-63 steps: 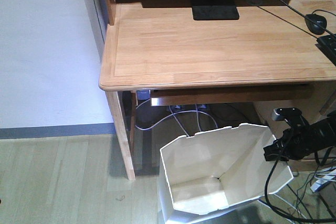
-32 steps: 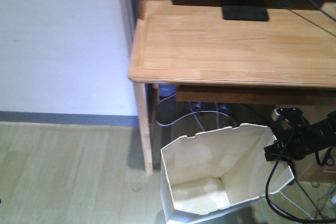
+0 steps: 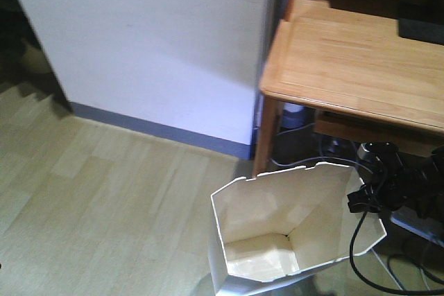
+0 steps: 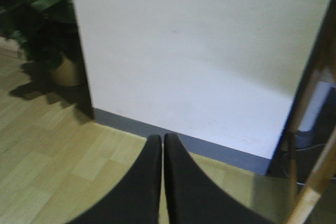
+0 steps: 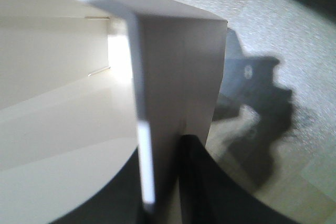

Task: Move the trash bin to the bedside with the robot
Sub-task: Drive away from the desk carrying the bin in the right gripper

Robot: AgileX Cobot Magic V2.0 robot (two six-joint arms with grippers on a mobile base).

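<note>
While left fingers (image 4: 147,182) touch, right fingers (image 5: 198,184) pinch the trash bin (image 3: 277,202) rim.

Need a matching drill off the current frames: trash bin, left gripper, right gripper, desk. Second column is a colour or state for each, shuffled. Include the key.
Column 1
1. trash bin
2. left gripper
3. right gripper
4. desk

Column 2
A. closed on a thin white plastic edge
B. fingers pressed together, nothing between them
C. light-brown wood
D. white, open-topped, nothing inside

Pairs: 1-D, 2-B, 3-A, 4-C
</note>
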